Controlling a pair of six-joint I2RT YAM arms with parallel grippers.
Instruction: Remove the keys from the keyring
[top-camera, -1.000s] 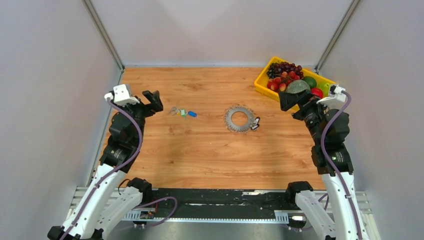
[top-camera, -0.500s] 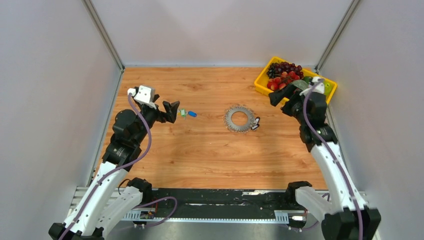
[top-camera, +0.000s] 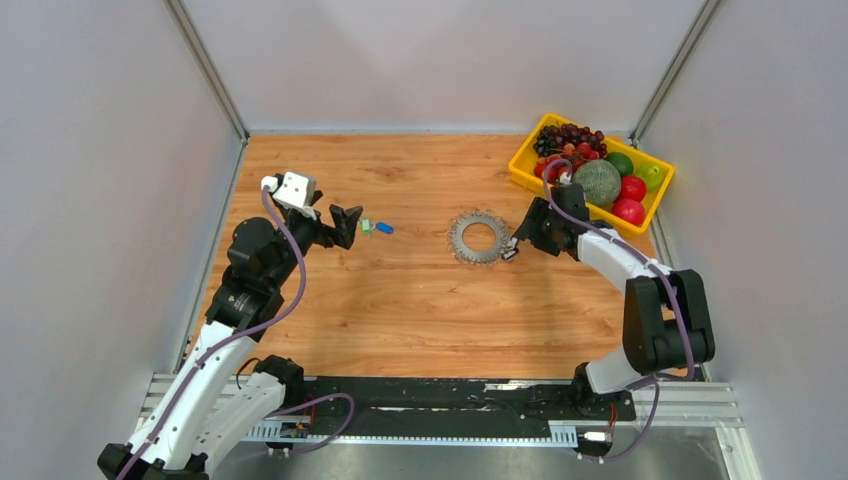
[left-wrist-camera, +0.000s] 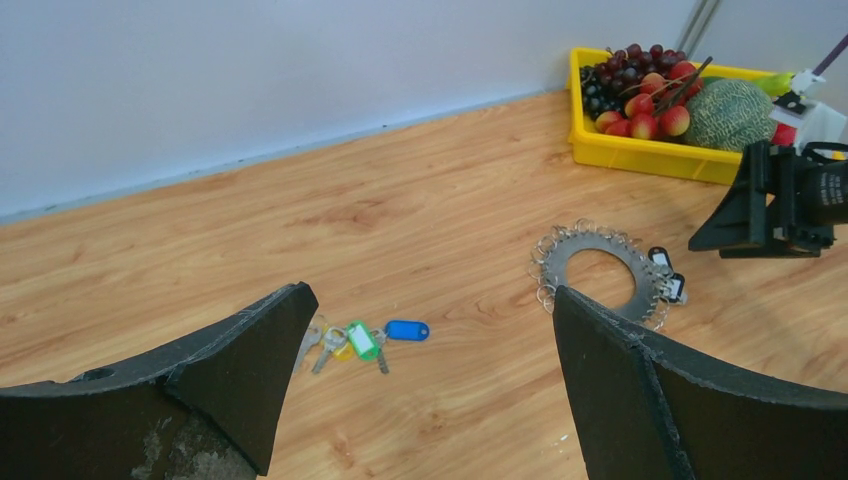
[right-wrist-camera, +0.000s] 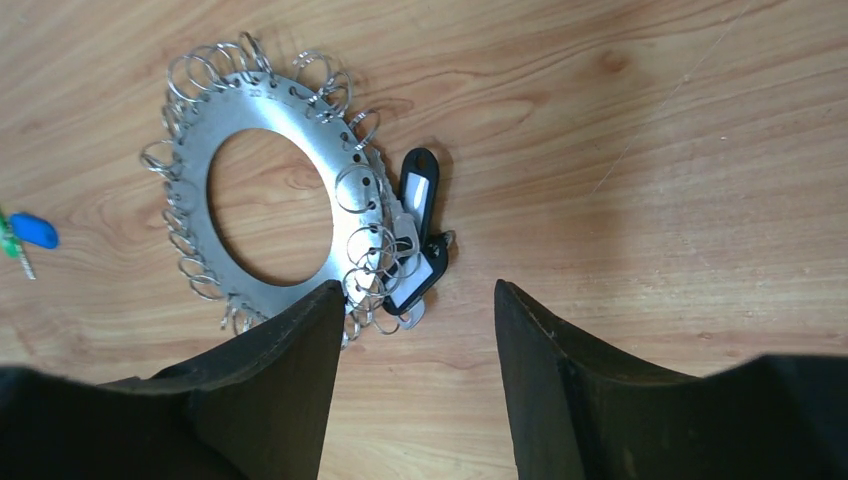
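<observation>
The keyring (top-camera: 477, 238), a flat grey disc with an open centre and small wire loops round its rim, lies mid-table. It also shows as the keyring (left-wrist-camera: 572, 245) and the keyring (right-wrist-camera: 275, 108). Keys with black tags (right-wrist-camera: 418, 235) hang on its right edge, the same keys (top-camera: 511, 246). My right gripper (top-camera: 520, 238) hovers low over that edge. The right gripper (right-wrist-camera: 418, 285) is open, with nothing between its fingers. A loose bunch of keys with blue, green and yellow tags (top-camera: 368, 226) lies left of the ring. My left gripper (top-camera: 346, 225) is wide open just left of that bunch (left-wrist-camera: 360, 338).
A yellow tray (top-camera: 521, 172) holding grapes, a melon and other fruit stands at the back right corner, behind the right arm. Grey walls close in the table on the left, back and right.
The right arm swung from beside the fruit tray down and left to the keyring's right edge, its jaws narrowing. The left gripper moved right to the loose keys, then held almost still.
</observation>
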